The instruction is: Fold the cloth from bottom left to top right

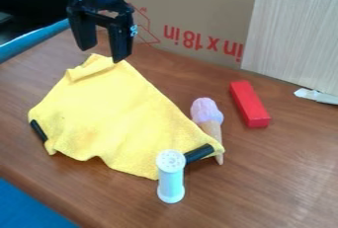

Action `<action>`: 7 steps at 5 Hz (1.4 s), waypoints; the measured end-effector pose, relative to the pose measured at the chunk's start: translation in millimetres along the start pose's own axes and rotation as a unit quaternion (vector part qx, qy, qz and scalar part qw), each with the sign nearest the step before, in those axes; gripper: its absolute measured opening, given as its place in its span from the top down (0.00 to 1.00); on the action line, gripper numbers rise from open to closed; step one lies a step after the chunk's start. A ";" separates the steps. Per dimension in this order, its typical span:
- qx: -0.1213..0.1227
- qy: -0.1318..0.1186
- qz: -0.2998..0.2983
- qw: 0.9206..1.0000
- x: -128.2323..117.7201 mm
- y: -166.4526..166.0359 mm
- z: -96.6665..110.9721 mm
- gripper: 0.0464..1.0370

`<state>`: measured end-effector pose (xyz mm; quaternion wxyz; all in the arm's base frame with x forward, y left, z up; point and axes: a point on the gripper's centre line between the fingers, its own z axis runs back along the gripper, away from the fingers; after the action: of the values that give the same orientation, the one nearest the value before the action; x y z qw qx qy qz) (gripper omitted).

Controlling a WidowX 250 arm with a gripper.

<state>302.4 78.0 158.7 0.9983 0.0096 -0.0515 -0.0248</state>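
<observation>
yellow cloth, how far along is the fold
Not far, by the look of it. Only a small fold shows at the top corner of the cloth; most of it lies spread out. Nothing is in hand: the gripper is open at that top corner. Left to do: bring the bottom left part, spread out on the table, over toward the top right.

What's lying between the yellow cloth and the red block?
A toy ice cream cone, crossed low down by a corner of the yellow cloth; then bare tabletop up to the red block. Seen in the camera view.
</observation>
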 end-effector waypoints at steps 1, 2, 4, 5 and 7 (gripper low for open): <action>-0.006 0.015 0.000 1.000 -2.6 -1.2 -9.9 0.04; -0.020 0.011 0.036 0.999 -22.2 9.8 -15.8 0.04; -0.024 -0.024 0.153 0.988 -58.2 36.7 -39.5 0.04; -0.016 -0.045 0.216 0.975 -71.4 41.5 -51.0 0.04; -0.003 -0.076 0.288 0.955 -90.0 42.2 -77.1 0.04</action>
<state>223.0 126.0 73.7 0.9563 -0.0106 -0.1275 0.2630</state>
